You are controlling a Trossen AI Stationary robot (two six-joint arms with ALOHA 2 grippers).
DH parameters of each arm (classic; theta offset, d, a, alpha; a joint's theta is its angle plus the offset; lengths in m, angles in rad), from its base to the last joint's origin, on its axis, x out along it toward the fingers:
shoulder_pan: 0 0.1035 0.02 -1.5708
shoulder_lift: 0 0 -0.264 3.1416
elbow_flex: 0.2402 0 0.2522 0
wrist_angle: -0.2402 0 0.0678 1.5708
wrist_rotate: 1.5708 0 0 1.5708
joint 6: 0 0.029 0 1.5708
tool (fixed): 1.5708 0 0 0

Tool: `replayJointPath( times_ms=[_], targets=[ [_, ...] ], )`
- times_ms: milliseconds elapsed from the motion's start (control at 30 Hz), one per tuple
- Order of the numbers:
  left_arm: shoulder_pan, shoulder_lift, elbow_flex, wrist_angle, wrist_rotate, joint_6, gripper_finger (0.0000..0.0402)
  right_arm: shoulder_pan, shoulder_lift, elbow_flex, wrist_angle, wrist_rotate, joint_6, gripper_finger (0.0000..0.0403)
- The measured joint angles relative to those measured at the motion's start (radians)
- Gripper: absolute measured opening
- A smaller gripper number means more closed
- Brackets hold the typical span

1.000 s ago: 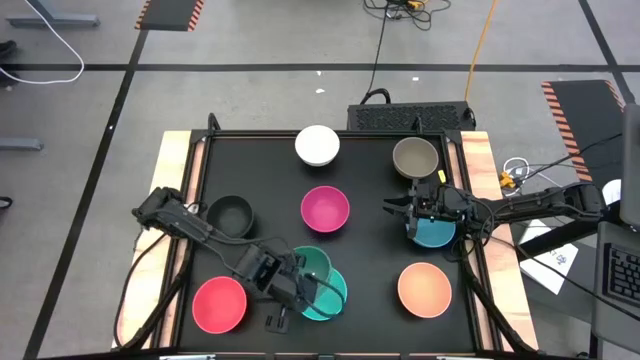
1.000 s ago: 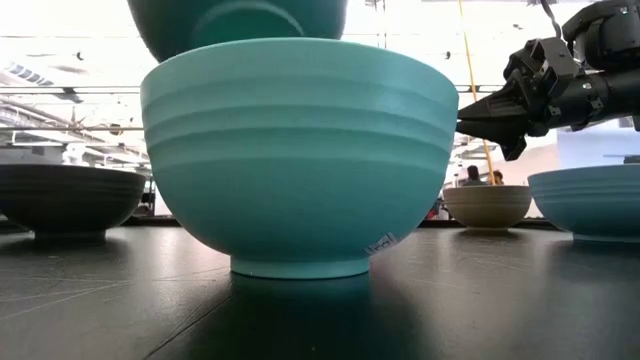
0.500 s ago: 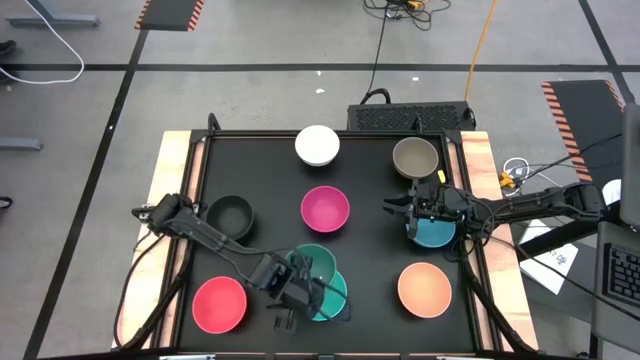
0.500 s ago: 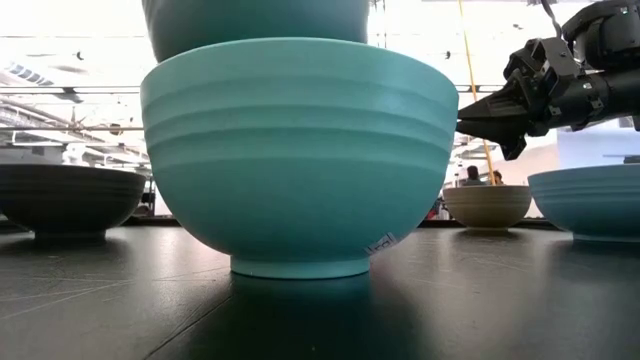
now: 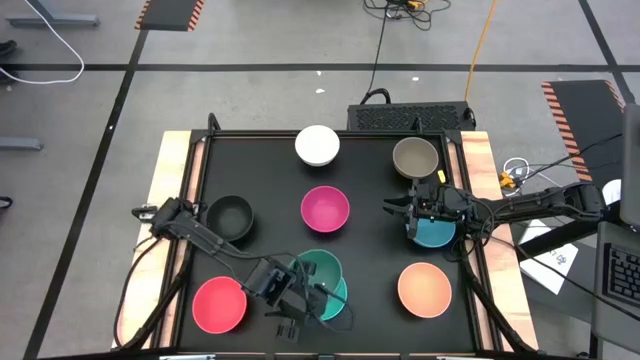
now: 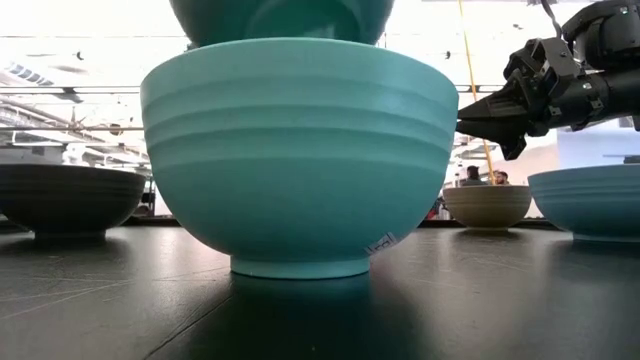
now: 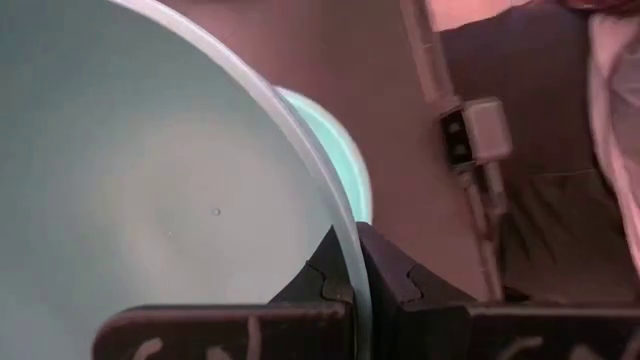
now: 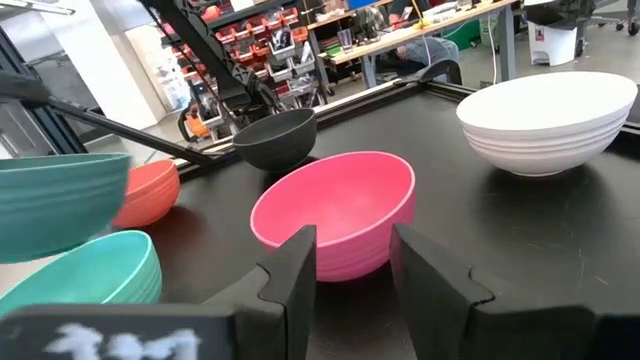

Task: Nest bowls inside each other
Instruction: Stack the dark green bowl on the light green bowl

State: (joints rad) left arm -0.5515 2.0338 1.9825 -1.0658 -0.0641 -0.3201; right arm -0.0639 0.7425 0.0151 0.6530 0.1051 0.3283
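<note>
High view: dark green bowl (image 5: 318,268) over turquoise bowl (image 5: 334,296).
Left gripper (image 5: 292,300) pinches the green bowl's rim; right gripper (image 5: 391,208), fingers parted and empty, hangs above blue bowl (image 5: 436,233).

No legible text, brand, number or sign found. Small sticker (image 6: 381,244) noted low on the turquoise bowl (image 6: 300,150), print too small to read. White smeared markings (image 8: 110,343) noted on the right gripper's body, likewise illegible. Sheet of paper (image 5: 553,255) beside the table, content unreadable.
</note>
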Motion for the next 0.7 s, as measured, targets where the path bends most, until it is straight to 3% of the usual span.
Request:
replayJointPath(
  times_ms=[200,700],
  targets=[
    [-0.01,0.111,0.153,-0.139,-0.005,0.014,0.0,0.0,0.0,0.0,0.001,0.0,0.0,0.0121],
    [-0.005,0.185,0.163,-0.207,-0.042,0.025,0.0,0.0,0.0,0.0,-0.015,-0.001,-0.001,0.0121]
  ],
)
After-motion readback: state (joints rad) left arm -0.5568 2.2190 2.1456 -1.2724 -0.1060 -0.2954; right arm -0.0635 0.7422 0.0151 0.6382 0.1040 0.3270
